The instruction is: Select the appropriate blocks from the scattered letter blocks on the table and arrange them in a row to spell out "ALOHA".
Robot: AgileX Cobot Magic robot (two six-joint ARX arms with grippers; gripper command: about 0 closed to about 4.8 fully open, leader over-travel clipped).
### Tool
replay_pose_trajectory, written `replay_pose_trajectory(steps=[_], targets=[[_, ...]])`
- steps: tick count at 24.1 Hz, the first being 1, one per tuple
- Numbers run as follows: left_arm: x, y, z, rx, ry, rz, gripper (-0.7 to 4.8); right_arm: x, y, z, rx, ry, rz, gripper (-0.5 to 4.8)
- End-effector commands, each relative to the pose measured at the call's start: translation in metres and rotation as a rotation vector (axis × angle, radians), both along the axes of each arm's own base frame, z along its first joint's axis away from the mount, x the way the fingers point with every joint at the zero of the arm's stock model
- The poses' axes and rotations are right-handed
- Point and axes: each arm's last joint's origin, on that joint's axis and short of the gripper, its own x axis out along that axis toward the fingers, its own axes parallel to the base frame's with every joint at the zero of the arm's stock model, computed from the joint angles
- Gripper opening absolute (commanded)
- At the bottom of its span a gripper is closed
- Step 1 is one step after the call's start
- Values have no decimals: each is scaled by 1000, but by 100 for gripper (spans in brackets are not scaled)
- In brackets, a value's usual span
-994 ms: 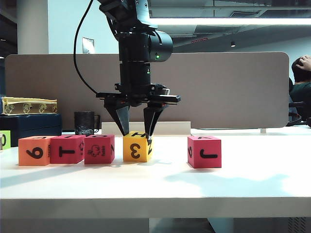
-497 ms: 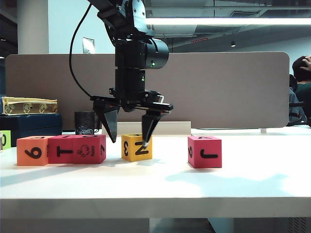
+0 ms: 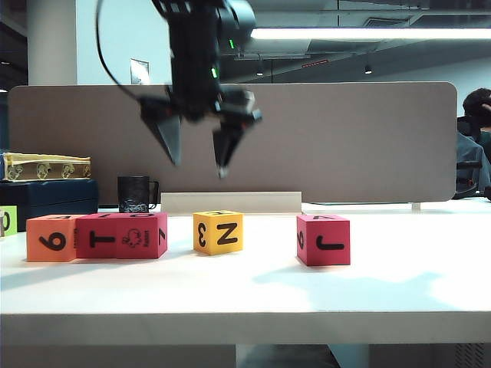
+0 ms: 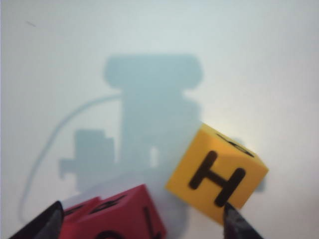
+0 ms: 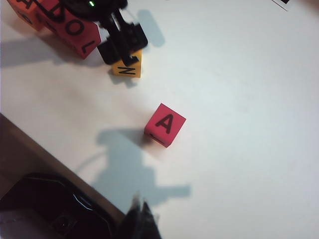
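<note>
Three blocks [image 3: 96, 236] stand touching in a row at the table's [image 3: 399, 299] left, the yellow H block [image 3: 219, 231] just apart and the lone A block [image 3: 323, 239] farther right, both unjoined; left gripper [image 3: 198, 157] hangs wide above, empty; right gripper [image 5: 142, 219] pinched closed, empty.

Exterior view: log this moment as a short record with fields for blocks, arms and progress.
row at left: orange block, then two magenta-red blocks touching
yellow block: alone on the table, apart from the row, H on top
lone red block: further right, A on top
left gripper: open, empty, high above the yellow block
right gripper: shut, empty, off to the side
progress: H and A not yet joined to row
</note>
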Motion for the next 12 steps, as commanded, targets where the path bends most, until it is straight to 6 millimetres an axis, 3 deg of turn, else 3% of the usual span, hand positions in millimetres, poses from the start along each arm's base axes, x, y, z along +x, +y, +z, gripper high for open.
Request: replay_pose_trajectory(steps=[1,3,6,8,11,12], targets=[[-3,23,40,-48,-115,21,392,13,11,-4,10,-18,-2,-5],[-4,40,57,-95,-141,36,329,26,19,-13,-14,1,-8,-5],[-8,60,70,-150,-108,33,307,49,34,-31,-47,44,-13,-5],[-15,74,80,-127,-101,33,263,65,47,-44,-54,55,-12,-5],[-30,94,98,-101,-87,23,52,96,70,-69,-22,71,18,-5],[-41,100,106,-104,-65,-16,10,107,76,-81,-25,80,15,-5]])
